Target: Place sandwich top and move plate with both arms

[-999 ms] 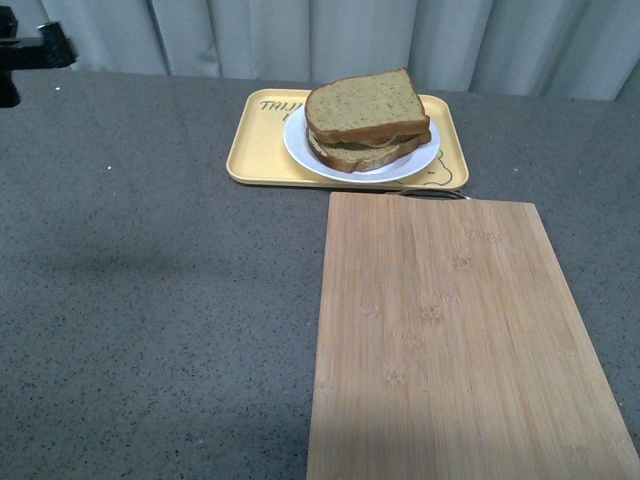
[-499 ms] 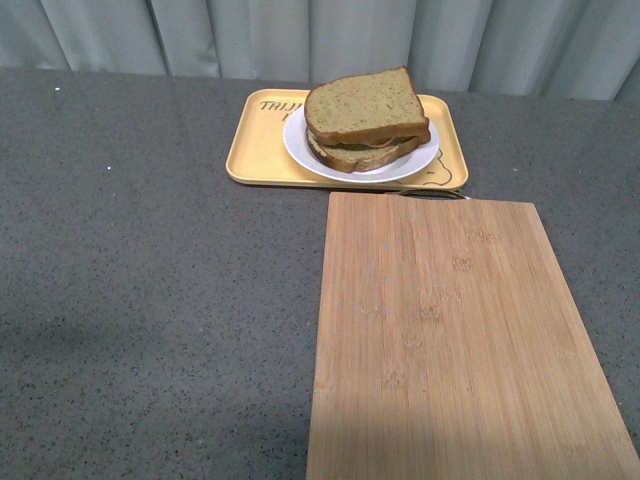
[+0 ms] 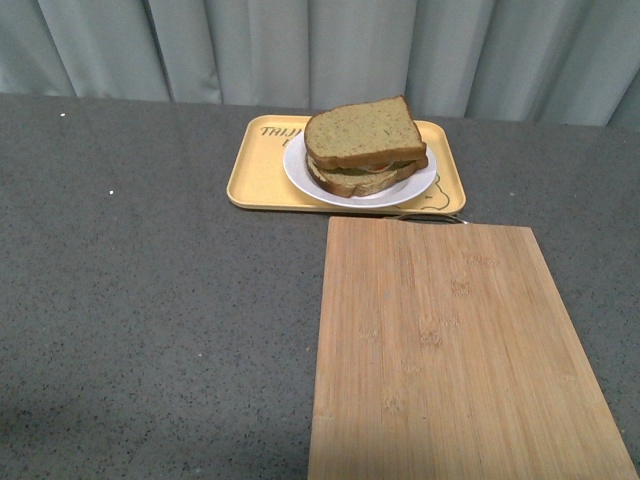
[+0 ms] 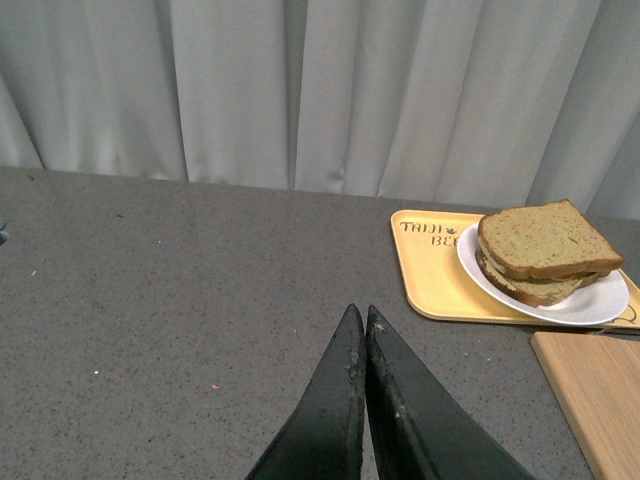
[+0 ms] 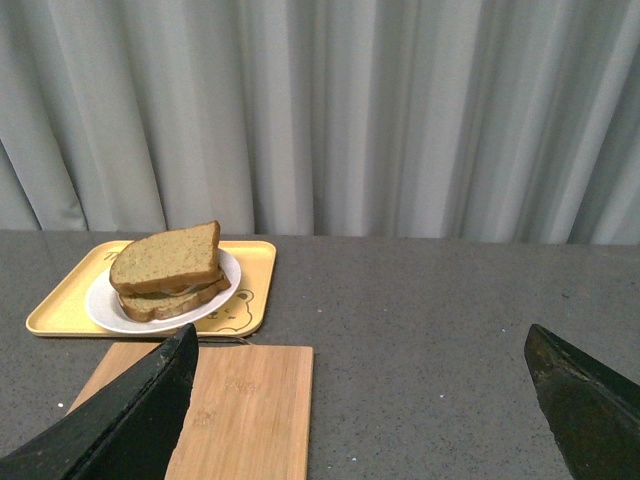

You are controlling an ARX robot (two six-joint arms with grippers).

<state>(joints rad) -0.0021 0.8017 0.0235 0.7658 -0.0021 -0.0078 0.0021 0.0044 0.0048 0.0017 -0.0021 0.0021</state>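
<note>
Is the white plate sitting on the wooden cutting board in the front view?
No, the plate rests on the yellow tray, just beyond the far edge of the cutting board, which lies bare.

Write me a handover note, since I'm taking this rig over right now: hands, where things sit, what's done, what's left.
Left hand: shut, empty, above bare table.
Right hand: open, empty, off the table.
Top slice sits on the sandwich on the white plate, which is in the yellow tray behind the cutting board.
Done: top slice placed.
Left: moving the plate, which neither hand is touching.
</note>
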